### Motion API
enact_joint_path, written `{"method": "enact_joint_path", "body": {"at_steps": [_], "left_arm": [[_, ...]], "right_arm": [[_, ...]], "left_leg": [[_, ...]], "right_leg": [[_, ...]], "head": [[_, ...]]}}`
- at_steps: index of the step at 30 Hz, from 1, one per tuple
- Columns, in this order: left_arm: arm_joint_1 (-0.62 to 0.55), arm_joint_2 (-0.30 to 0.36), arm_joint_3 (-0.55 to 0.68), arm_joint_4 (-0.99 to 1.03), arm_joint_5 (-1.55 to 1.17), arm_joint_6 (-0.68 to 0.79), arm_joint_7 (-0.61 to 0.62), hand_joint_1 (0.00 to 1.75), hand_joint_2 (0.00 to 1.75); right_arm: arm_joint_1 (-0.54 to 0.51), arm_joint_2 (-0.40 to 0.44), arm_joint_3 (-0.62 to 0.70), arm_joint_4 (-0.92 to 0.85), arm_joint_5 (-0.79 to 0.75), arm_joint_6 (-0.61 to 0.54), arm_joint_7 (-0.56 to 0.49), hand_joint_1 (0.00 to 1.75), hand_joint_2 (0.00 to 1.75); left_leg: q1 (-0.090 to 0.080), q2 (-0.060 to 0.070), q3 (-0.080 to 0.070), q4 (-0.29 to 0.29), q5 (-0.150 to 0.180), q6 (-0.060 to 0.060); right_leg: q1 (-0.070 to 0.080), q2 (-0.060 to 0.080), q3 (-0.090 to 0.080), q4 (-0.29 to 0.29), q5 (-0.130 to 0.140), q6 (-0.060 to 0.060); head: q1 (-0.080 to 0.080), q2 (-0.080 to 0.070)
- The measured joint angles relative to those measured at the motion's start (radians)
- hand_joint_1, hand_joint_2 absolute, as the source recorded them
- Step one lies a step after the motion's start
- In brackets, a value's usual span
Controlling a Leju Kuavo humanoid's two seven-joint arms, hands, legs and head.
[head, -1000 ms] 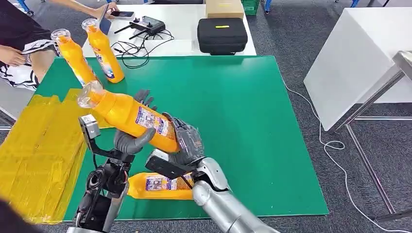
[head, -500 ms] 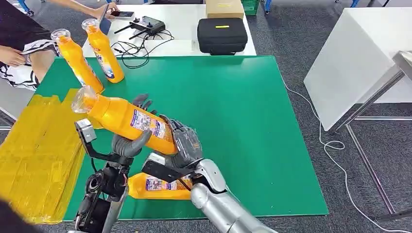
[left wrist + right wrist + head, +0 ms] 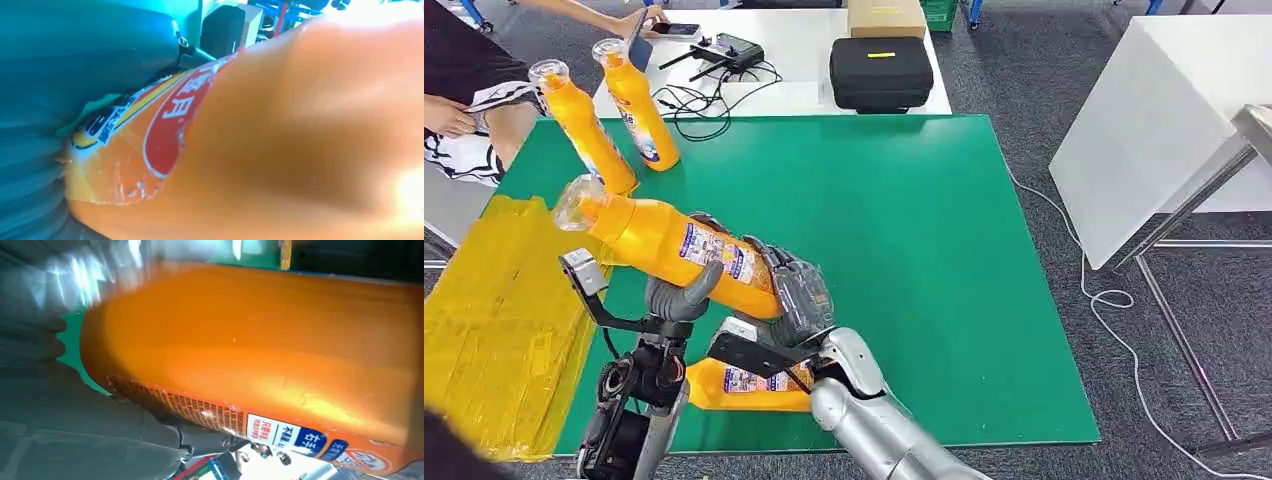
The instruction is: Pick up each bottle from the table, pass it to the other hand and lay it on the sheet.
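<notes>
With both the left hand (image 3: 686, 295) and right hand (image 3: 796, 288) wrapped around the orange bottle (image 3: 674, 250), held just beside the yellow sheet (image 3: 494, 310), I'd let the right release only once the left grips firmly.

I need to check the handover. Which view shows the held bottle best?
The head view: the whole held bottle shows, between both hands. Both wrist views show just a blurred orange stretch of its side and label.

Silver right arm (image 3: 874, 425), grey fingers (image 3: 686, 292), black wrist bracket (image 3: 759, 355)
</notes>
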Motion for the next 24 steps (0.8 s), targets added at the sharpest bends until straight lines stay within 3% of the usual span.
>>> {"method": "enact_joint_path", "body": {"at_steps": [1,2,3,9,10,13,15,21,24], "left_arm": [[0.000,0.000,0.001,0.000,0.000,0.000,0.000,1.75,1.75],[0.001,0.000,0.001,-0.001,0.001,0.006,-0.001,1.75,1.75],[0.003,0.000,0.001,-0.003,0.002,0.011,-0.003,1.75,1.75],[0.008,0.003,0.000,-0.086,-0.085,0.148,-0.051,1.75,1.75],[0.005,0.006,0.001,-0.110,-0.153,0.218,-0.072,1.75,1.75],[-0.013,0.030,0.002,-0.179,-0.599,0.620,-0.120,1.75,1.75],[-0.032,0.052,0.002,-0.195,-0.844,0.783,-0.107,1.75,1.75],[-0.077,0.153,0.019,-0.138,-1.058,0.850,-0.098,1.75,1.75],[-0.110,0.205,0.021,-0.061,-1.277,0.934,-0.032,1.75,1.75]], "right_arm": [[0.000,0.000,0.000,0.000,0.000,0.000,0.000,1.73,1.75],[-0.001,0.000,0.000,0.000,-0.001,0.000,-0.002,0.59,1.75],[-0.001,0.000,0.000,0.000,-0.005,-0.002,-0.006,0.00,1.75],[0.005,-0.009,-0.042,-0.016,-0.115,-0.019,-0.103,0.00,1.75],[0.009,-0.014,-0.056,-0.032,-0.141,-0.019,-0.118,0.00,1.75],[0.039,-0.042,-0.110,-0.131,-0.187,0.005,-0.135,0.00,1.75],[0.073,-0.060,-0.131,-0.210,-0.190,0.016,-0.135,0.00,1.75],[0.179,-0.118,-0.179,-0.475,-0.195,0.032,-0.105,0.00,1.75],[0.223,-0.146,-0.195,-0.571,-0.210,0.054,-0.103,0.00,1.75]], "left_leg": [[0.000,0.000,0.000,0.000,0.000,0.000],[0.000,0.000,0.000,0.000,0.000,0.000],[0.000,0.000,0.000,0.000,0.000,0.000],[0.000,0.000,0.000,0.000,0.000,0.000],[0.000,0.000,0.000,0.000,0.000,0.000],[0.000,0.000,0.000,0.000,0.000,0.000],[0.000,-0.001,0.000,0.000,0.000,0.000],[0.000,0.001,0.000,0.000,0.000,0.000],[0.000,-0.001,0.001,0.000,0.000,0.000]], "right_leg": [[0.000,0.000,0.000,0.000,0.000,0.000],[0.000,0.000,0.000,0.000,0.000,0.000],[0.000,0.000,0.000,0.000,0.000,0.000],[0.000,0.000,0.000,0.000,0.000,0.000],[0.000,0.000,0.000,0.000,0.000,0.000],[0.000,0.000,0.000,0.000,0.000,0.000],[0.000,-0.001,0.000,0.000,0.000,0.000],[0.000,0.000,0.000,0.000,0.000,0.000],[0.000,0.000,0.000,0.000,0.000,0.000]], "head": [[0.000,0.000],[0.000,0.000],[0.000,0.000],[0.000,0.000],[0.001,0.000],[0.000,0.000],[0.000,0.000],[0.000,0.000],[0.000,0.000]]}}
